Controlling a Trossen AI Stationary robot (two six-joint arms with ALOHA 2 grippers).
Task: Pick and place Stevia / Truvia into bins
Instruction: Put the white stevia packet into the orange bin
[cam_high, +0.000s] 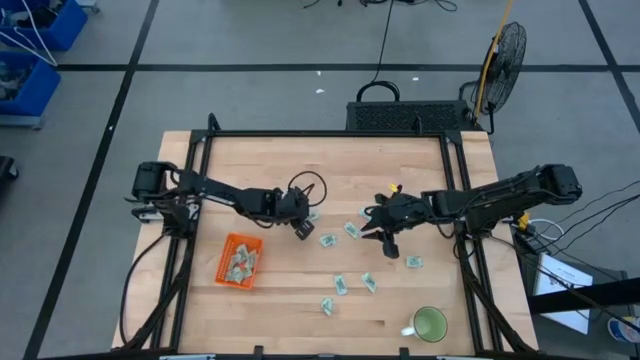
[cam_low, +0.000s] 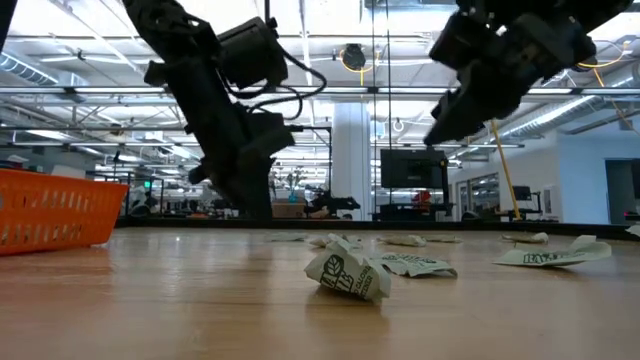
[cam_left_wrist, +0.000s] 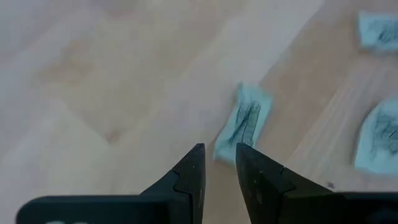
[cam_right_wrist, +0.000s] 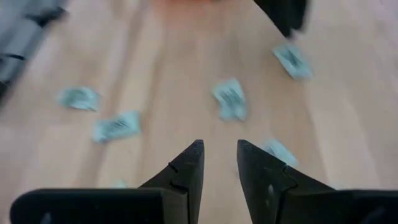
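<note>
Packet print unreadable. Left tool, right tool: fingers slightly parted, empty, above table.

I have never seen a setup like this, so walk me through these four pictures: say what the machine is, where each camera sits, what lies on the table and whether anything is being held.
This is a robot with two dark arms at a wooden table, each ending in a two-finger gripper.

One camera looks straight down from above. One sits at table height, looking across into the room. The other two ride on the arms' wrists, looking past their own fingers.

From above, the left gripper and the right gripper both hang near the table's middle. Their fingers stand slightly apart with nothing between them, so neither holds anything.

On the table lie small pale green sweetener packets, scattered loosely. An orange tray on the left already holds several. A green mug stands near the front right corner.

The left wrist view shows one packet just ahead of that gripper's fingertips.
</note>
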